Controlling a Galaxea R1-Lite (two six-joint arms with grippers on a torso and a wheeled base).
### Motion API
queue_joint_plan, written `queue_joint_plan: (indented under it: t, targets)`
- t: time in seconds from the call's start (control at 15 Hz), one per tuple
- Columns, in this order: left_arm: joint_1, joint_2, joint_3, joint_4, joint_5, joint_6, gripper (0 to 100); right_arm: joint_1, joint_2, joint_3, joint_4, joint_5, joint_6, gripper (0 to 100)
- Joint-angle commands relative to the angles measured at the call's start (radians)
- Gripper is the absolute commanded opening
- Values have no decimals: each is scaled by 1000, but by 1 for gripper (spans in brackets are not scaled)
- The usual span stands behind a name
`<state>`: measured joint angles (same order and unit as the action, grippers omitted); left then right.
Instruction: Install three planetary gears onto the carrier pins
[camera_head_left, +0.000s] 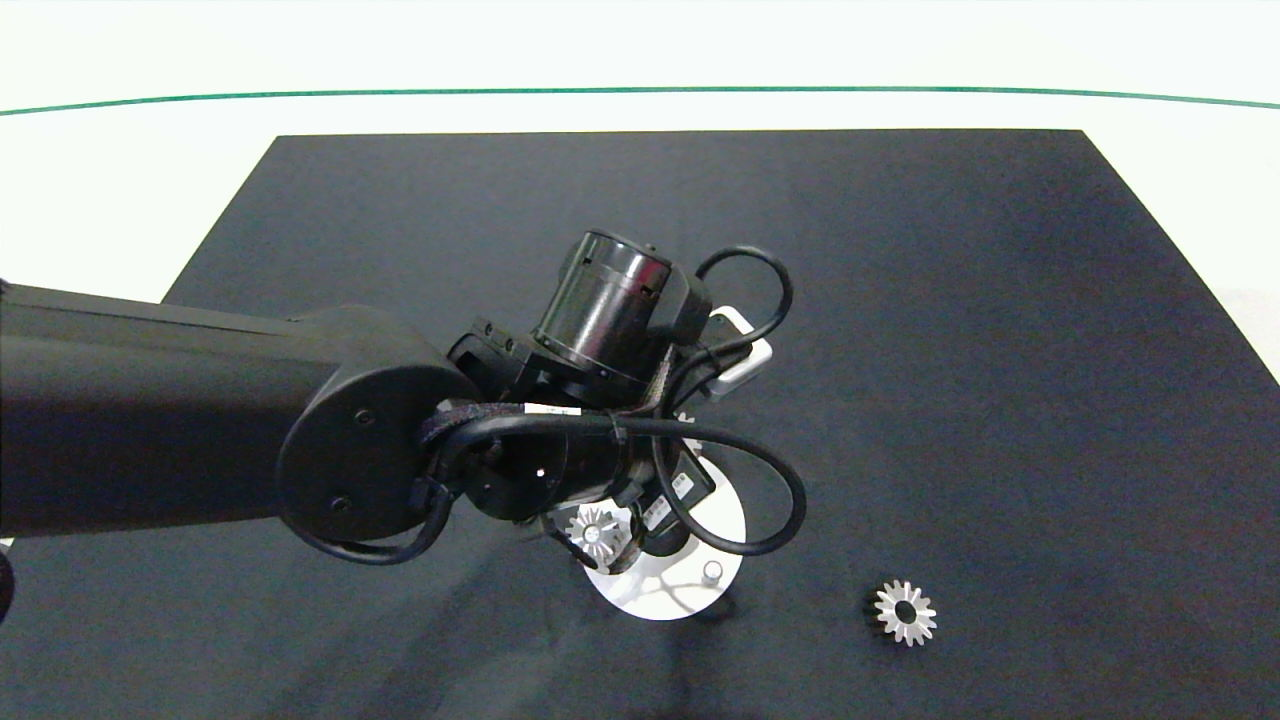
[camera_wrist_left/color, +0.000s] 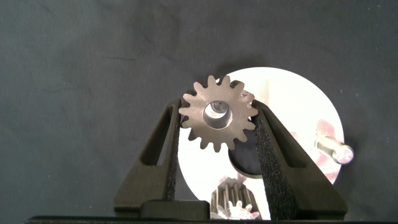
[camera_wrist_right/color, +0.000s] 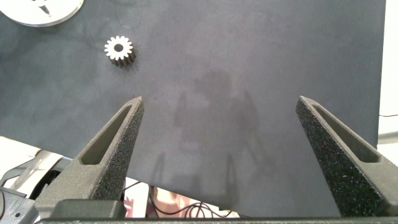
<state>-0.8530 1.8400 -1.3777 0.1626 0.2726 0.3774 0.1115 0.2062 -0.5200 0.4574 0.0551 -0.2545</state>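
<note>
The left claw (camera_wrist_left/color: 219, 118) is clamped on a planetary gear (camera_wrist_left/color: 218, 114) above the white disc (camera_wrist_left/color: 292, 106), a bare carrier pin (camera_wrist_left/color: 333, 151) beside it. The right claw (camera_wrist_right/color: 217, 124) gapes apart, a spare gear (camera_wrist_right/color: 119, 50) beyond its fingers.

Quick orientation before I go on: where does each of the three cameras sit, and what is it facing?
Head view: above the table, looking down at the black mat; left arm enters from the left.
Left wrist view: on the left arm, facing the white disc; left end effector grips a gear over it; one bare pin.
Right wrist view: on the right arm, over bare mat; right end effector open.
Shared: the loose gear appears in head and right wrist views.
</note>
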Motion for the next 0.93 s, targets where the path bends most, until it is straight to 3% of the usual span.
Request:
queue_joint_plan:
  t: [0.07,0.93]
  targets:
    - [0,15,-3,-6,2,1,0,0,1,0,3,2,-2,100]
    - [14,16,5,-6,2,1,0,0,2,0,3,2,0,100]
